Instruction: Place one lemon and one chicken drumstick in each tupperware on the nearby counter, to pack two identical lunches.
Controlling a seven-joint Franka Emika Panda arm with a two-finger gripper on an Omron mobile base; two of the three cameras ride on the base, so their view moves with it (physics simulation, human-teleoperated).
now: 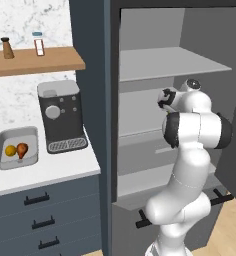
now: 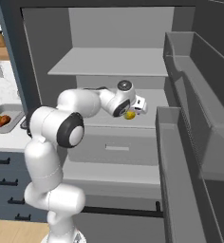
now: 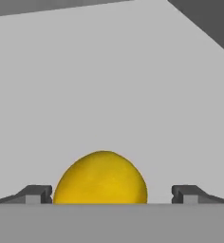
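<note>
I reach into the open fridge (image 2: 118,61), which has grey shelves and a grey back wall. Its door (image 2: 190,142) stands open on my right side, with deep bins, and it is close beside my arm. To my left a tall dark panel (image 1: 92,100) separates the fridge from the counter (image 1: 45,172). On the counter a dark coffee machine (image 1: 61,116) stands just beside a tupperware (image 1: 17,146). Above them a wooden shelf (image 1: 37,60) carries small bottles.

In the left base view my own arm covers the gripper and the lemon, so I cannot see them there. In the right base view the lemon (image 2: 130,115) is only a small yellow spot on the middle fridge shelf, partly behind my hand. In the hand view the bottom of the lemon (image 3: 101,178) is cut off.

My gripper (image 3: 112,194) is spread wide, one fingertip (image 3: 37,193) on each side of the lemon, and I see a clear gap only between the right tip and the fruit.

The tupperware on the counter holds one lemon (image 1: 10,150) and one chicken drumstick (image 1: 22,149), lying side by side.
</note>
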